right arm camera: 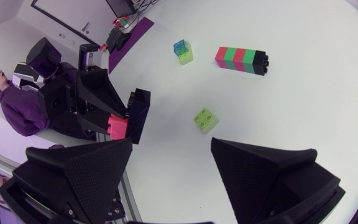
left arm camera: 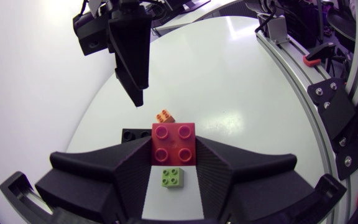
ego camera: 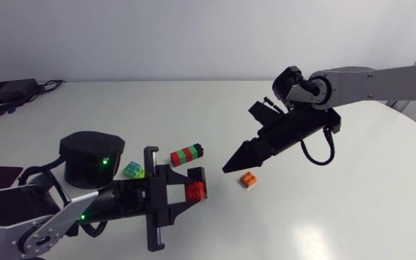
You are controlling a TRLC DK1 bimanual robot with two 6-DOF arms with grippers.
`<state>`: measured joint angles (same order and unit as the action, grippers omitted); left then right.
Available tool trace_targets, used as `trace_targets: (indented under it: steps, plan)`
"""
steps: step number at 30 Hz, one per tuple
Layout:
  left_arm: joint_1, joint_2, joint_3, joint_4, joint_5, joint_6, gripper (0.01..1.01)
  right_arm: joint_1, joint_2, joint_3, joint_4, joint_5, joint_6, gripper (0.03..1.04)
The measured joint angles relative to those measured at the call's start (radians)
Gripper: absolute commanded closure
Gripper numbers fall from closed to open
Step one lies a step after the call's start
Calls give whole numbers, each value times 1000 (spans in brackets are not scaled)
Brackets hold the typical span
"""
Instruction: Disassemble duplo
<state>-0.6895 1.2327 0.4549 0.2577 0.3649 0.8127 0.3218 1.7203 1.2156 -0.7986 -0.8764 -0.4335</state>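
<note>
My left gripper (ego camera: 191, 186) is shut on a red brick (left arm camera: 174, 144), held well above the table; a black brick (left arm camera: 135, 134) sits against its side. On the table under those fingers lies a light green brick (left arm camera: 171, 177). My right gripper (ego camera: 227, 167) points down at the table just ahead of the left one, open, with nothing between its fingers (right arm camera: 86, 168). An orange brick (ego camera: 248, 179) lies beside its tip. A red, green and black stack (ego camera: 187, 154) lies on its side behind the held brick.
A cyan and green brick (ego camera: 133, 170) rests near the left arm's round black base (ego camera: 91, 157). The same brick (right arm camera: 182, 51) and the stack (right arm camera: 241, 60) show beyond the right gripper, with the light green brick (right arm camera: 206, 119) closer.
</note>
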Motion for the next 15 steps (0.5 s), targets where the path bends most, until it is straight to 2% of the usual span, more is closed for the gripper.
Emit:
trace_targets:
  steps: [10, 15]
  plan:
    - [-33, 88, 1, 92, -31, 0, 711, 46, 27, 35, -6, -8, 45, 190]
    - [-62, 133, 22, 98, -41, 0, 710, 51, 58, 43, -6, -6, 57, 193]
